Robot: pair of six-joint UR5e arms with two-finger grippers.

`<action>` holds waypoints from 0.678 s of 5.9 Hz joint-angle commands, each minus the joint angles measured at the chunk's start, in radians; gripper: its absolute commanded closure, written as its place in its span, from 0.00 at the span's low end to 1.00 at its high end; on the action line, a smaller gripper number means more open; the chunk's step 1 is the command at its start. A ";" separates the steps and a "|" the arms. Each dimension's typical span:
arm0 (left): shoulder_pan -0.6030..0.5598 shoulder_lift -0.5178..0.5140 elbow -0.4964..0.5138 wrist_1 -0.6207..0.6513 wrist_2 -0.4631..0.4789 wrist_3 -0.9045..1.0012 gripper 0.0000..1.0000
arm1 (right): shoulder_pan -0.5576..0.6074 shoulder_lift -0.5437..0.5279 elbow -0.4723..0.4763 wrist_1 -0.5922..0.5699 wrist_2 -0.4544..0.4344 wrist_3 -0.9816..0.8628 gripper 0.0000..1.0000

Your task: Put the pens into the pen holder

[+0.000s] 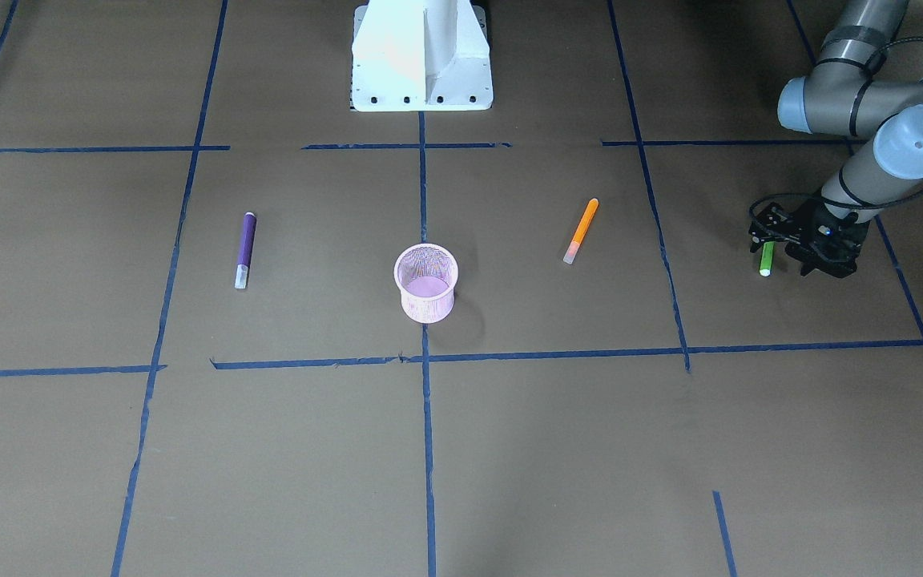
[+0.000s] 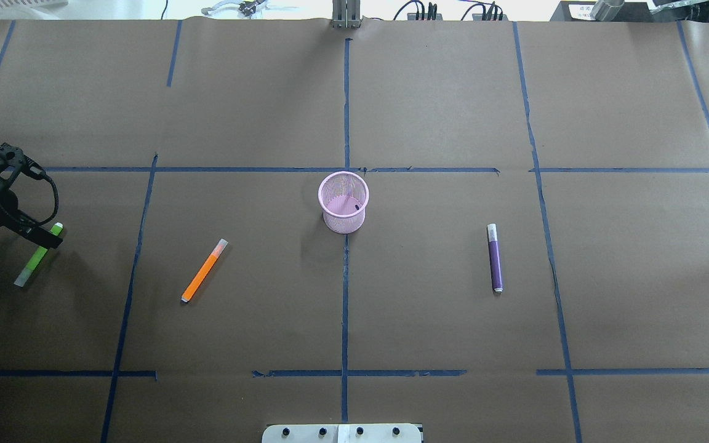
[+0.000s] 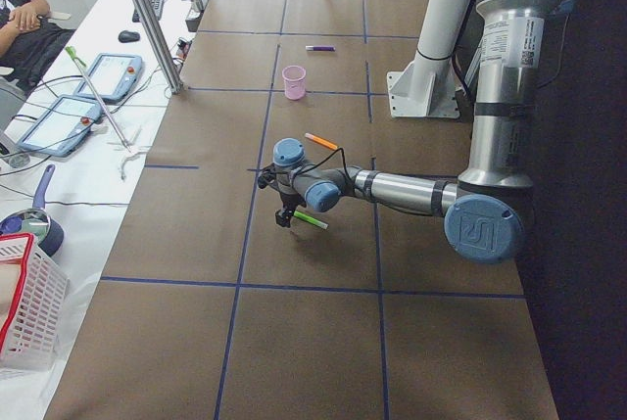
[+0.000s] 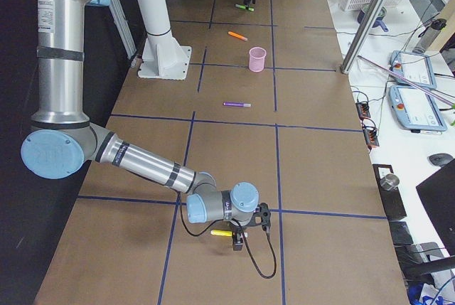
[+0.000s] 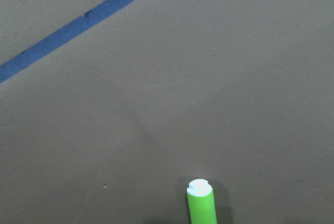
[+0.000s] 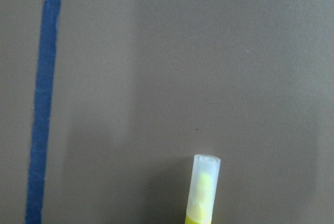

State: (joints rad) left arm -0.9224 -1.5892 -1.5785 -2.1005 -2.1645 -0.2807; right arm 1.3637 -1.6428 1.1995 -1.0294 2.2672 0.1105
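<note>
The pink mesh pen holder stands upright at the table's middle. An orange pen and a purple pen lie flat on either side of it. My left gripper is down at the table's far left end, open over a green pen. My right gripper shows in the exterior left and right views, beside a yellow pen. I cannot tell whether it is open or shut.
The white robot base stands behind the pen holder. Blue tape lines divide the brown table. A side bench with tablets and a white basket runs along the far edge.
</note>
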 commanded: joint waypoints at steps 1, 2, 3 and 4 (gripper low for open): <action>0.000 0.000 0.000 0.002 -0.001 -0.002 0.50 | 0.000 0.000 0.000 0.000 0.000 0.000 0.00; 0.000 0.000 0.000 0.002 -0.003 -0.002 0.64 | 0.000 0.000 0.000 0.000 0.000 0.000 0.00; 0.000 -0.002 0.000 0.004 -0.003 0.000 0.88 | 0.000 0.000 0.000 0.000 0.000 0.001 0.00; 0.000 -0.002 0.000 0.004 -0.003 0.000 0.96 | 0.000 0.000 0.002 0.000 0.000 0.002 0.00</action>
State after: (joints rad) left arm -0.9221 -1.5903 -1.5786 -2.0976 -2.1676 -0.2811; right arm 1.3637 -1.6429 1.2000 -1.0293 2.2672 0.1116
